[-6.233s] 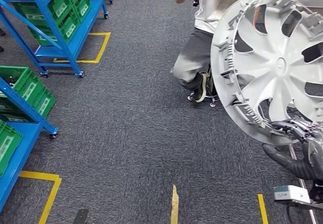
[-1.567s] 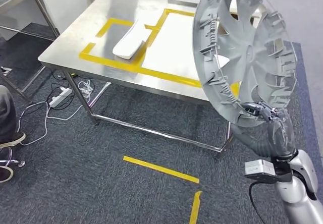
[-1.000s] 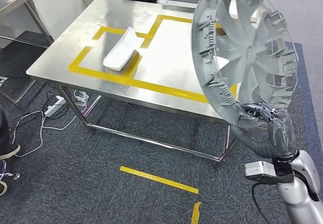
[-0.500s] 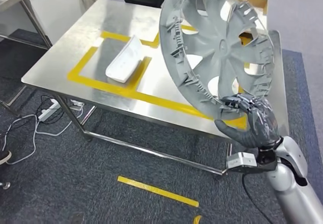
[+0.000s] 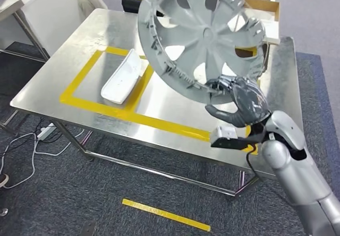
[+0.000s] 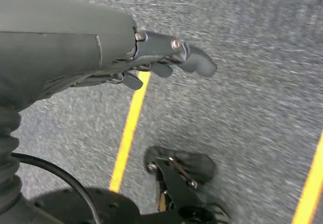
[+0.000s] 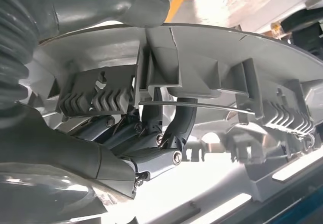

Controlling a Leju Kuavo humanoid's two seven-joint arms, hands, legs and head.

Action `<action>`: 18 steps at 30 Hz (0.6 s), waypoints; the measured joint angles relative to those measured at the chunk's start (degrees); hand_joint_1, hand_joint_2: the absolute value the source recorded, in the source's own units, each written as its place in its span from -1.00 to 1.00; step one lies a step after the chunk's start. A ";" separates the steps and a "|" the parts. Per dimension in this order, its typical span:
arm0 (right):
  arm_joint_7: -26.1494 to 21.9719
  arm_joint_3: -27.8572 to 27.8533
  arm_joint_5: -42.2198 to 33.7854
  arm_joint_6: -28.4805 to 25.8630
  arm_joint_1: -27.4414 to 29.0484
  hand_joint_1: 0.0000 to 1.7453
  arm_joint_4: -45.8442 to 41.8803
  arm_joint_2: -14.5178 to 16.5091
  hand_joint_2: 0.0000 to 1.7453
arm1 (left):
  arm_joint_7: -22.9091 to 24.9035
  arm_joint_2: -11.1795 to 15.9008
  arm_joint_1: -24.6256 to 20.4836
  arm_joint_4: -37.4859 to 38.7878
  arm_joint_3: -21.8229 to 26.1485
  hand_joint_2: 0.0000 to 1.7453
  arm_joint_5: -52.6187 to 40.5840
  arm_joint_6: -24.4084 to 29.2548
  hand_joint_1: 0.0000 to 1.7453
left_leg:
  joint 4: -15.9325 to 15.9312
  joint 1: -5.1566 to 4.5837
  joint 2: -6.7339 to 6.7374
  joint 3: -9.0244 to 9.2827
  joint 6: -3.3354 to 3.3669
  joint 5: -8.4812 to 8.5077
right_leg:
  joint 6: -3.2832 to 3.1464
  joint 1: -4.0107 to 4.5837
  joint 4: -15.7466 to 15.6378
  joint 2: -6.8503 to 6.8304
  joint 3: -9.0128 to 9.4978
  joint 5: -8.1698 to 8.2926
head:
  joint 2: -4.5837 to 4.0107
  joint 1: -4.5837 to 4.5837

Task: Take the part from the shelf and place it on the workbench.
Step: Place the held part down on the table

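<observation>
Wheel cover (image 5: 202,36) was up in the air over the table's (image 5: 60,82) right half, tilted, back face toward the camera. It was held by its lower rim and looked clear of the table.

Right robot hand (image 5: 236,100) pinched that rim: thumb on one face, fingers curled through to the inner side. The right wrist view showed the fingers (image 7: 152,156) hooked behind the rim wall next to the ribbed clip blocks and the thin wire retaining ring (image 7: 198,104). Left robot hand (image 6: 114,57) hung over the carpet with nothing in it, fingers loosely extended and apart.

Handling, my read:
- Thin moulded plastic, so probably light and fairly stiff, with some flex across the disc.
- One-point rim hold on a wide disc puts a lot of leverage on the grip, so it could swing or pivot.
- Outer face looked smooth and likely slippery. Ribbed inner rim gave the better purchase.
- Clips and wire ring looked like the weak spots, so don't land on them hard.
- Spoke openings were a possible second hold.

White curved part (image 5: 121,76) lay in the left yellow-taped box (image 5: 80,79), close beside the cover's left edge in the view. Taped area on the right, under the cover, looked free for set-down. Cardboard box (image 5: 262,7) sat at the far right corner.
</observation>
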 joint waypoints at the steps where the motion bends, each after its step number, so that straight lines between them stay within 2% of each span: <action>1: 0.28 0.74 0.37 0.06 -1.05 1.00 1.13 0.55 1.00 | -0.01 -0.01 -0.07 0.00 -0.02 1.00 -0.12 -0.03 -1.00 | 3.56 0.16 0.01 -2.49 -0.32 -1.02 | -0.07 -0.07 -0.08 -0.02 0.58 -0.45 | 0.00 -0.13; 2: 0.40 1.38 0.62 0.06 -1.81 1.00 2.15 1.05 1.00 | -0.01 -0.01 -0.05 0.00 -0.03 1.00 -0.21 -0.07 -1.00 | 6.15 0.34 0.02 -4.73 -0.57 -2.72 | -0.07 -0.13 -0.08 0.00 1.21 -0.99 | -0.01 -0.17; 3: 0.49 1.95 0.89 0.06 -2.38 1.00 3.07 1.50 1.00 | -0.01 0.01 0.02 0.00 -0.04 1.00 -0.31 -0.08 -1.00 | 7.34 0.50 0.02 -6.38 -0.82 -4.36 | -0.04 -0.19 -0.08 0.02 1.97 -1.59 | -0.01 -0.21; 4: 0.70 2.52 1.33 0.03 -2.91 1.00 3.99 1.86 1.00 | -0.01 0.05 0.09 0.00 -0.04 1.00 -0.42 -0.12 -1.00 | 6.95 0.64 0.03 -7.32 -1.01 -5.13 | 0.03 -0.25 -0.07 0.03 2.81 -2.23 | -0.01 -0.22; 5: 1.05 3.11 2.07 -0.01 -3.48 1.00 4.96 2.19 1.00 | -0.02 0.10 0.14 0.00 -0.05 1.00 -0.60 -0.19 -1.00 | 4.98 0.78 0.04 -7.56 -1.15 -4.27 | 0.16 -0.33 -0.05 0.04 3.70 -2.91 | -0.01 -0.24; 6: 1.52 3.76 3.11 -0.07 -4.15 1.00 6.07 2.52 1.00 | -0.03 0.16 0.16 0.00 -0.07 1.00 -0.84 -0.27 -1.00 | 1.88 0.92 0.06 -7.34 -1.30 -1.69 | 0.36 -0.41 -0.02 0.04 4.55 -3.64 | -0.01 -0.26; 7: 1.99 4.55 4.35 -0.22 -5.03 1.00 7.51 2.92 1.00 | -0.04 0.20 0.20 0.01 -0.09 1.00 -1.15 -0.37 -1.00 | -1.86 1.03 0.14 -7.14 -1.39 2.00 | 0.68 -0.41 0.23 0.11 5.33 -4.42 | -0.01 -0.28; 8: 2.38 5.40 5.62 -0.51 -6.10 1.00 9.16 3.41 1.00 | -0.04 0.21 0.19 0.01 -0.11 1.00 -1.46 -0.46 -1.00 | -4.63 1.09 0.28 -6.91 -1.27 5.14 | 1.05 -0.35 0.45 0.26 5.72 -5.21 | -0.01 -0.32; 9: 2.74 6.34 6.98 -0.96 -7.27 1.00 11.07 3.99 1.00 | -0.03 0.21 0.17 0.02 -0.15 1.00 -1.81 -0.56 -1.00 | -6.30 1.09 0.37 -6.82 -1.05 7.48 | 1.42 -0.26 0.65 0.41 5.80 -5.98 | -0.01 -0.33; 10: 3.04 7.24 8.28 -1.60 -8.52 1.00 13.17 4.61 1.00 | -0.02 0.20 0.12 0.02 -0.24 1.00 -2.20 -0.68 -1.00 | -6.91 1.03 0.44 -6.88 -0.71 8.50 | 1.76 -0.18 0.77 0.55 5.78 -6.60 | -0.01 -0.32; 13: 4.10 9.62 11.82 -3.78 -12.14 1.00 19.56 6.55 1.00 | -0.12 0.22 -0.32 0.02 -0.58 1.00 -3.05 -1.17 -1.00 | -6.72 1.09 0.37 -6.60 0.37 8.40 | 2.51 -0.31 1.07 0.44 5.61 -7.98 | -0.01 -0.21; 14: 4.43 10.32 12.69 -4.28 -13.17 1.00 21.48 7.12 1.00 | -0.24 0.24 -0.48 0.02 -0.63 1.00 -3.19 -1.36 -1.00 | -6.82 1.18 0.35 -6.48 0.71 8.28 | 2.75 -0.35 2.59 0.37 4.89 -8.95 | -0.01 -0.20; 15: 4.76 11.02 13.39 -4.67 -13.97 1.00 23.38 7.58 1.00 | -0.41 0.23 -0.60 0.02 -0.66 1.00 -3.32 -1.56 -1.00 | -6.86 1.22 0.33 -6.36 1.02 8.10 | 2.94 -0.37 5.49 0.32 3.31 -10.41 | -0.01 -0.17; 17: 5.25 12.32 14.42 -5.35 -14.86 1.00 27.37 8.45 1.00 | -0.75 0.21 -0.70 0.02 -0.74 1.00 -3.60 -1.88 -1.00 | -6.84 1.18 0.26 -6.16 1.45 7.65 | 3.06 -0.35 13.45 0.28 -1.74 -13.33 | -0.01 -0.18; 18: 5.51 12.92 14.81 -5.56 -15.01 1.00 29.34 8.79 1.00 | -0.85 0.21 -0.70 0.02 -0.80 1.00 -3.74 -1.98 -1.00 | -6.83 1.16 0.19 -5.99 1.55 7.40 | 3.04 -0.34 16.31 0.28 -4.02 -13.65 | -0.01 -0.19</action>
